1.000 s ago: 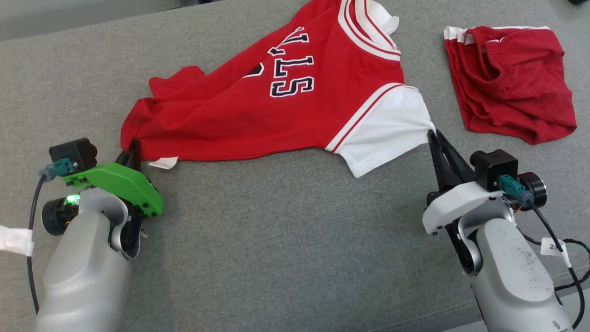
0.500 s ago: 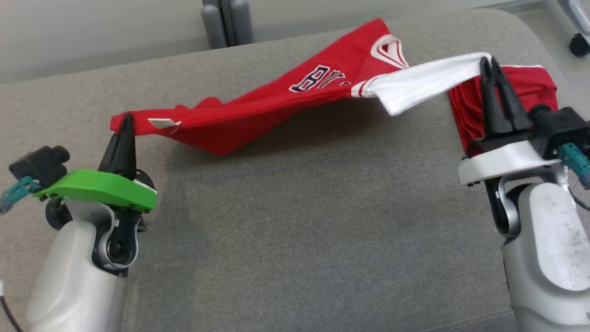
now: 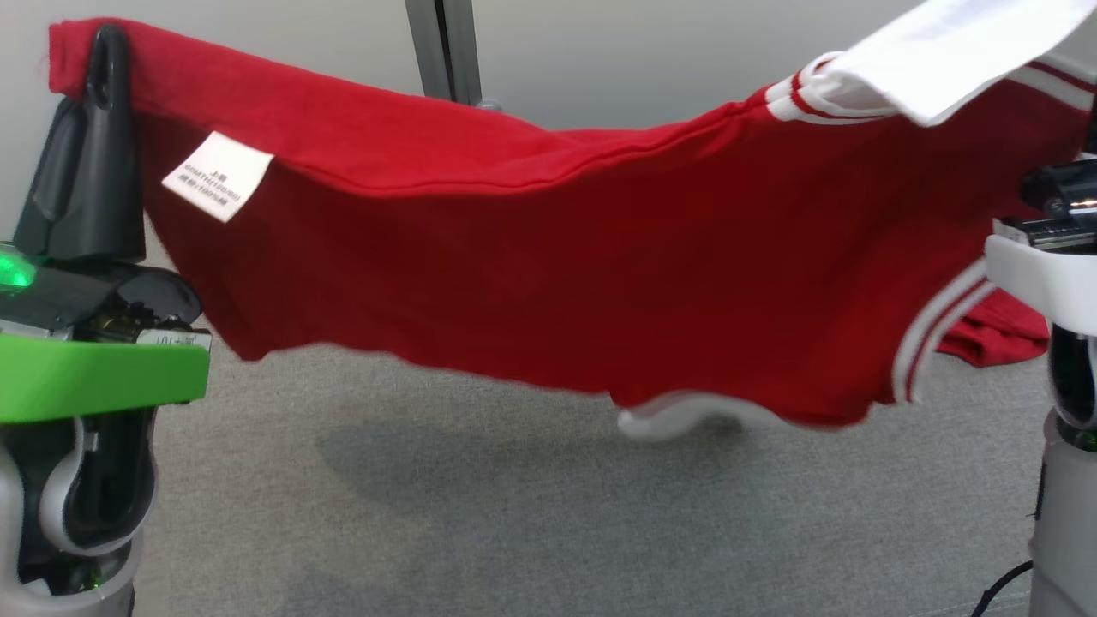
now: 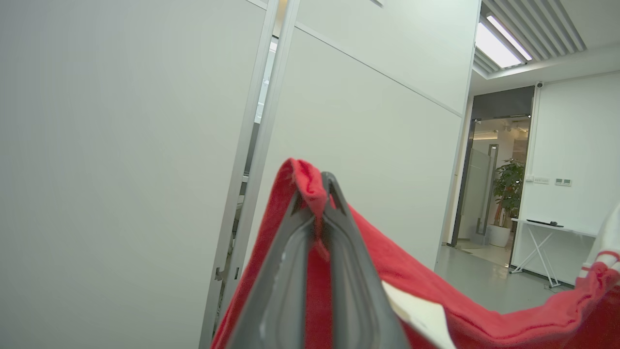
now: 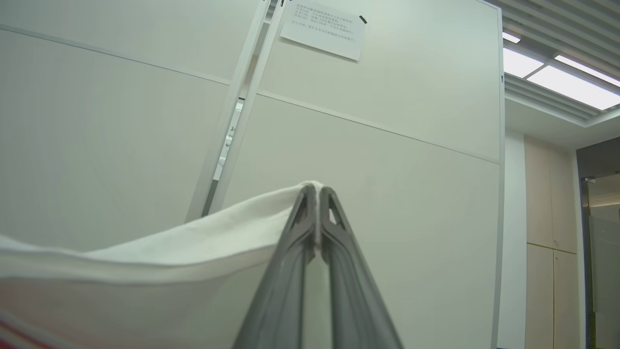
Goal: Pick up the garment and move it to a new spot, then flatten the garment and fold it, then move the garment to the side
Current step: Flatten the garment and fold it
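Status: the pick-up appears complete. The garment [image 3: 548,283] hangs above the grey upholstered surface [image 3: 514,514], apparently clear of it, stretched between both end effectors. The left end effector [image 3: 107,43] is pressed together on a red hem corner; the right end effector [image 5: 315,189] pinches the white sleeve. Remaining, as judged: set-down at a new spot on the surface, flattening, folding, moving aside

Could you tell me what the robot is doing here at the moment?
The robot holds a red jersey stretched in the air between both arms, above the grey padded surface. The left gripper is shut on a red corner near the care label; the right gripper is shut on the white sleeve. Flattening and folding are not yet done. A second red garment lies on the surface at the right.
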### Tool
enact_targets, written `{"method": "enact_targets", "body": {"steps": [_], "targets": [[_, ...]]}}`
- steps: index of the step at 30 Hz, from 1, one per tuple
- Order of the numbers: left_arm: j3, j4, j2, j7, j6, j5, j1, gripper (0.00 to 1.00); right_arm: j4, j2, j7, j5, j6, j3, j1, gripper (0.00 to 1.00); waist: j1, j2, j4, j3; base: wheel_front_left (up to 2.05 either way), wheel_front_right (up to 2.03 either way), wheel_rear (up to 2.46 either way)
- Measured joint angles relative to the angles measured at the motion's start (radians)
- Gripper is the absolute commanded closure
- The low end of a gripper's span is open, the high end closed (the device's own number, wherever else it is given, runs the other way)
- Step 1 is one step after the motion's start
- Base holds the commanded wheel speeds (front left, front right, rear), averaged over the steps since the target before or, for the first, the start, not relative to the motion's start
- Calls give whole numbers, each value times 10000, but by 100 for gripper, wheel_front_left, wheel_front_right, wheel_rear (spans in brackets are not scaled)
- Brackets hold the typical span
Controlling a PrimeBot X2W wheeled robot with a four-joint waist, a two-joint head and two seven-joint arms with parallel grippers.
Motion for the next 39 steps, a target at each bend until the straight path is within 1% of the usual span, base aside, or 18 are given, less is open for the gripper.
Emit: {"method": "enact_targets", "body": {"steps": [3, 6, 9, 12, 14, 18, 21, 24, 28, 30, 33, 36, 39], "targets": [[-23, -1011, 299, 522, 334, 305, -246, 100, -813, -226, 384, -8, 0, -84, -159, 100, 0, 0, -8, -26, 0, 0, 0], [-40, -1492, 504, 966, 541, 431, -573, 100, -1315, -362, 746, 15, 2, -165, -260, 100, 0, 0, -23, 76, 0, 0, 0], [-81, -1480, 740, 1302, 617, 612, -925, 100, -1436, -472, 1024, 119, 2, -245, -412, 100, 0, 0, -33, 248, 0, 0, 0], [-222, -1018, 748, 1488, 600, 602, -1273, 100, -1012, -466, 1160, 360, 2, -221, -618, 100, 0, 0, -35, 505, 0, 0, 0], [-244, -489, 740, 1509, 525, 539, -1555, 100, -428, -474, 1193, 464, 2, -132, -823, 100, 0, 0, -34, 713, 0, 0, 0], [-274, 974, 750, 1415, 186, 539, -2488, 100, 1154, -566, 1005, 610, 2, 293, -1801, 100, 0, 0, -36, 1256, 0, 0, 0], [-424, 2303, 746, 1304, -132, 665, -3718, 100, 2575, -550, 545, 456, 0, 648, -3297, 100, 0, 0, -39, 1757, 0, 0, 0], [-531, 3636, 696, 1147, -353, 905, -5113, 100, 3785, -500, -31, 142, 0, 790, -4963, 100, 0, 0, -36, 2225, 0, 0, 0], [-711, 5659, 476, 435, -652, 1476, -7197, 100, 5668, -238, -853, -621, 2, 815, -7196, 100, 0, 0, -27, 2907, 0, 0, 0], [-819, 6683, 307, -102, -784, 1827, -8145, 100, 6709, -130, -1212, -1118, 2, 656, -8300, 100, 0, 0, -18, 3242, 0, 0, 0], [-1026, 7994, 81, -817, -980, 2199, -9162, 100, 7892, -13, -1743, -1743, 2, 221, -9476, 100, 0, 0, -5, 3688, 0, 0, 0], [-1383, 9100, -77, -1333, -1154, 2587, -9728, 100, 8836, 44, -2075, -2130, 2, -165, -10015, 100, 2, 0, 7, 4108, 0, 0, 0], [-1565, 10090, -242, -1824, -1319, 2725, -9914, 100, 9559, 40, -2265, -1831, 2, 128, -9960, 100, 2, 0, 18, 4529, 0, 0, 0]]}}
